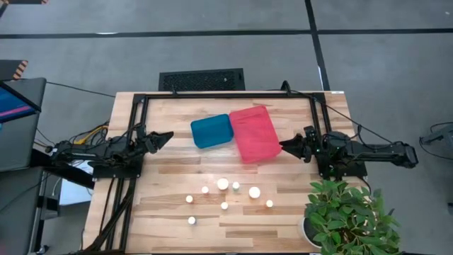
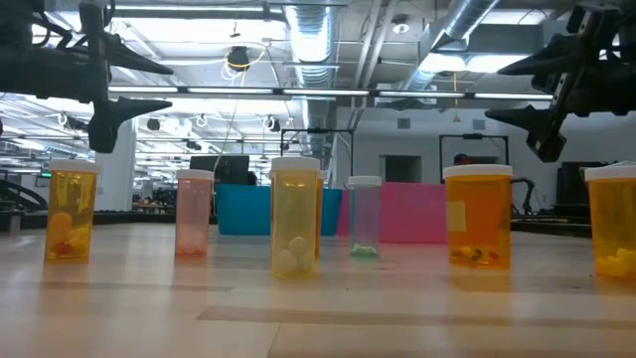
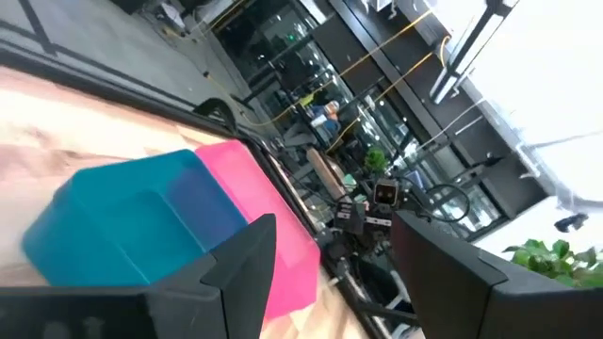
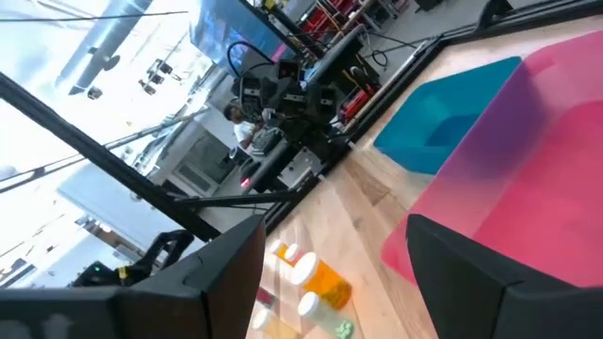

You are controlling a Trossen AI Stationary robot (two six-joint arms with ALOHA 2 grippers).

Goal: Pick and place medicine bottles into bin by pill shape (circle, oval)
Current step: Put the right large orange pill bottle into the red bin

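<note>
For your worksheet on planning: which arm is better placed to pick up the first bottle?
Probably the right: its end effector sits open, slightly nearer the bottles. The left end effector, also open, lies farther away.

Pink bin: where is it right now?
In the high view the pink bin sits at the table's far middle, touching the blue bin on its left, with the bottles nearer the front edge.

A: Where do the two bins (image 1: pixel 237 132) sit?
B: Side by side, touching, at the table's (image 1: pixel 163 184) upper middle in the high view.
A: And the medicine bottles (image 1: pixel 225 195)?
B: Scattered lower centre, below the bins. A plant (image 1: pixel 347 216) fills the lower right corner.
</note>
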